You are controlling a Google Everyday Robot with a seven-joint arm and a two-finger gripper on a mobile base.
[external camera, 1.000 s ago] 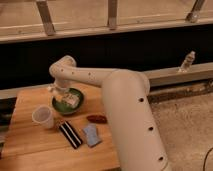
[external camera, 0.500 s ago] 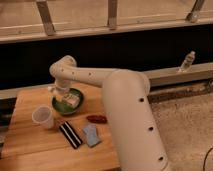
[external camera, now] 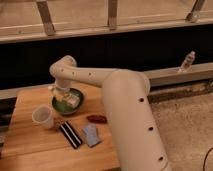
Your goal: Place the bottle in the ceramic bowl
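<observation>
The green ceramic bowl (external camera: 68, 104) sits on the wooden table (external camera: 30, 145) at its far middle. The cream-white bottle (external camera: 67, 98) lies inside the bowl, tilted. My gripper (external camera: 59, 91) hangs at the end of the white arm, right over the bowl's left rim and touching or just above the bottle.
A translucent plastic cup (external camera: 43, 116) stands left of the bowl. A black striped packet (external camera: 70, 134), a blue packet (external camera: 91, 135) and a dark red item (external camera: 96, 119) lie in front. A tiny clear bottle (external camera: 187, 61) stands on the far right ledge.
</observation>
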